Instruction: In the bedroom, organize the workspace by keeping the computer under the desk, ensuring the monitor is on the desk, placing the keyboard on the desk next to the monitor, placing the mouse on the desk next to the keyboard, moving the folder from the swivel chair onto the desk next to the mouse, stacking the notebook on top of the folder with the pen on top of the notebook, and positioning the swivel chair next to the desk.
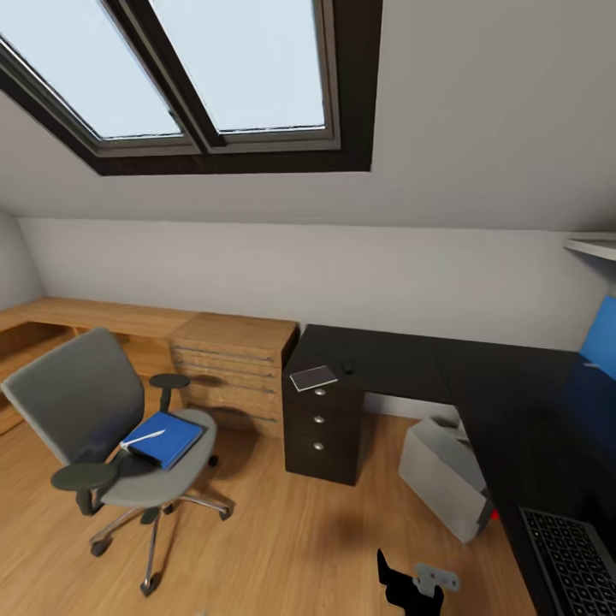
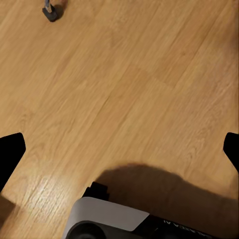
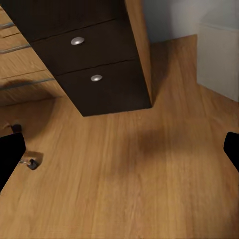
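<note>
**Under the skylights: chair loaded, tabletop half set**

Beneath the black-framed skylights (image 1: 205,77) of the bedroom, the swivel chair (image 1: 103,419) stands on the light wood floor (image 1: 282,539), well apart from the black tabletop (image 1: 402,364). On its grey seat lies the blue folder (image 1: 168,438), and the white pen (image 1: 144,441) rests across the folder's near edge. Behind the chair runs a low light-wood shelf and drawer unit (image 1: 231,364), just beside the dark drawer pedestal (image 1: 322,428) that carries the tabletop's end.

On the tabletop, above that pedestal, the small dark notebook (image 1: 313,377) lies flat, with the mouse (image 1: 348,366) near it. The keyboard (image 1: 571,560) lies at the lower right of the head view, on the near wing of the tabletop. A blue panel (image 1: 601,335) rises at the right edge. The pale computer (image 1: 447,479) sits on the floor, partly beneath the tabletop, a red light at its near corner.

A dark claw part with a grey bracket (image 1: 419,582) shows low in the head view; which arm it belongs to cannot be told.

The left claw (image 2: 119,149) hangs over bare floor, its two dark tips far apart and nothing between them; a chair caster (image 2: 51,12) lies ahead. The right claw (image 3: 119,149) is likewise spread wide and holds nothing, facing the pedestal drawers (image 3: 84,59) and the computer's pale side (image 3: 219,59).
</note>
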Controlling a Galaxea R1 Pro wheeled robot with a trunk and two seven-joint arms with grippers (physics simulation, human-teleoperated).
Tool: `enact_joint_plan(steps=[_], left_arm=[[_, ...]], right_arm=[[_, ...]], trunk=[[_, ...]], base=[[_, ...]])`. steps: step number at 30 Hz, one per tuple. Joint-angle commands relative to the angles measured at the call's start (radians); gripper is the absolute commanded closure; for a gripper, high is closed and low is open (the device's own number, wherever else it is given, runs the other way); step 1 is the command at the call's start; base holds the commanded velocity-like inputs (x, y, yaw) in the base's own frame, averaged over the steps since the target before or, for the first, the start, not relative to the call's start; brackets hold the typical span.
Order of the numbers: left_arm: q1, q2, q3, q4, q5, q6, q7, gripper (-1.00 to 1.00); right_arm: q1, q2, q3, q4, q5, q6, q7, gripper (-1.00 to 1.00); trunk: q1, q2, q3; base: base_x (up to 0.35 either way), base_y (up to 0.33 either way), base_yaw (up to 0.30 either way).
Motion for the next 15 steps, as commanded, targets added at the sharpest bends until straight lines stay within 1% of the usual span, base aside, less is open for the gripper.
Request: enact_joint_plan(steps=[1,3,7,8,9,11,12,13,15], left_arm=[[0.0,0.0,-0.003,-0.004,0.006,0.005,0.006,-1.0],[0.0,0.0,-0.004,-0.009,0.006,0.006,0.006,-1.0],[0.0,-0.003,-0.005,-0.071,0.006,0.008,0.007,-1.0],[0.0,-0.005,-0.005,-0.127,0.006,0.011,0.008,-1.0],[0.0,-0.005,-0.005,-0.141,0.006,0.013,0.008,-1.0],[0.0,-0.006,-0.006,-0.189,0.005,0.019,0.009,-1.0],[0.0,-0.006,-0.006,-0.252,0.005,0.051,0.01,-1.0],[0.0,-0.007,-0.006,-0.329,0.005,0.111,0.011,-1.0],[0.0,-0.007,-0.009,-0.478,0.006,0.258,0.013,-1.0]], right_arm=[[-0.001,0.0,0.004,0.0,-0.01,-0.007,0.004,-1.0],[-0.001,0.0,0.005,-0.002,-0.01,-0.01,0.003,-1.0],[-0.002,0.001,0.005,-0.056,-0.01,-0.008,-0.008,-1.0],[-0.001,0.001,0.005,-0.116,-0.01,0.009,-0.035,-1.0],[-0.001,0.001,0.005,-0.134,-0.01,0.019,-0.045,-1.0],[-0.002,0.0,0.005,-0.197,-0.008,0.065,-0.087,-1.0],[-0.002,0.0,0.006,-0.283,0.007,0.142,-0.142,-1.0],[-0.002,-0.001,0.008,-0.39,0.033,0.246,-0.209,-1.0],[-0.003,-0.001,0.01,-0.593,0.098,0.465,-0.331,-1.0]], trunk=[[-0.003,0.006,0.002],[-0.011,0.02,0.008],[-0.026,0.048,0.02],[-0.03,0.055,0.023],[-0.034,0.062,0.027],[-0.041,0.076,0.033],[-0.045,0.083,0.036],[-0.049,0.09,0.039],[-0.057,0.104,0.045]], base=[[0.339,0.0,0.0],[0.339,0.0,0.0],[0.339,0.0,0.0],[0.339,0.0,0.0],[0.339,0.0,0.0],[0.339,0.0,0.0],[0.339,0.0,0.0],[0.339,0.0,0.0],[0.339,0.0,0.0]])
